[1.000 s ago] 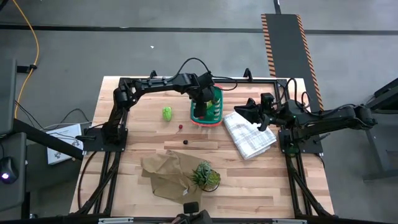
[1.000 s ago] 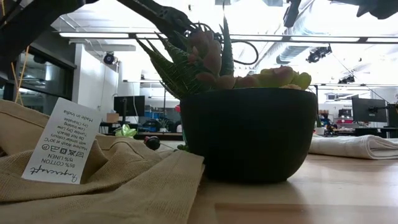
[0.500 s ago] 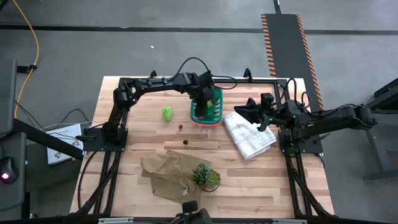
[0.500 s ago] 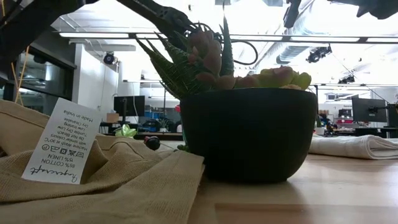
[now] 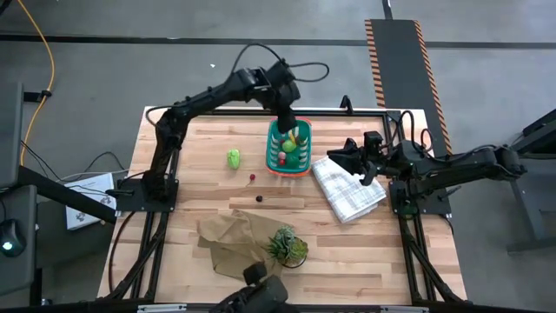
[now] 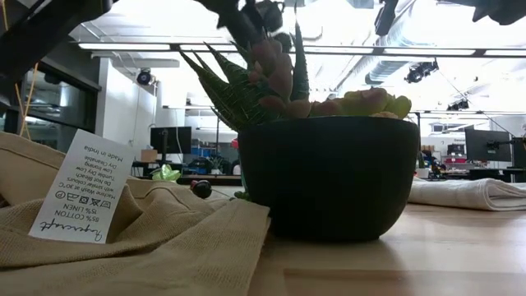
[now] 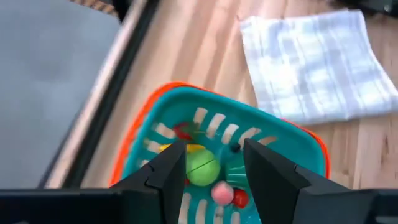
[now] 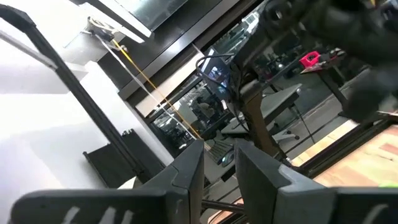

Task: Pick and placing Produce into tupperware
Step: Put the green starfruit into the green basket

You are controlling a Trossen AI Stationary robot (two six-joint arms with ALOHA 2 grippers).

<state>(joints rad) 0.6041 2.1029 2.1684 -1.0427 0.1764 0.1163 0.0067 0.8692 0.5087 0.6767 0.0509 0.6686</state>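
Your left pincer [image 7: 211, 168] has lifted clear of the teal basket [image 5: 289, 146] at the desk's far middle, fingers spread and empty. That piece is delivered. Remaining: the light green lump [image 5: 234, 158] and two small berries [image 5: 252, 178] left of the basket. Right pincer [image 5: 347, 158] waits nearly pressed together.

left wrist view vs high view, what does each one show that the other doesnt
Only the left wrist view shows the basket's inside up close: a light green piece, a yellow piece, a pink ball and red bits, seen between the left gripper's open fingers.

Only the high view shows the produce left on the table: a light green lump, a small red ball and a dark ball, plus the tan cloth, the potted plant and the right gripper waiting over the checked cloth.

Both show the teal basket and the white checked cloth.
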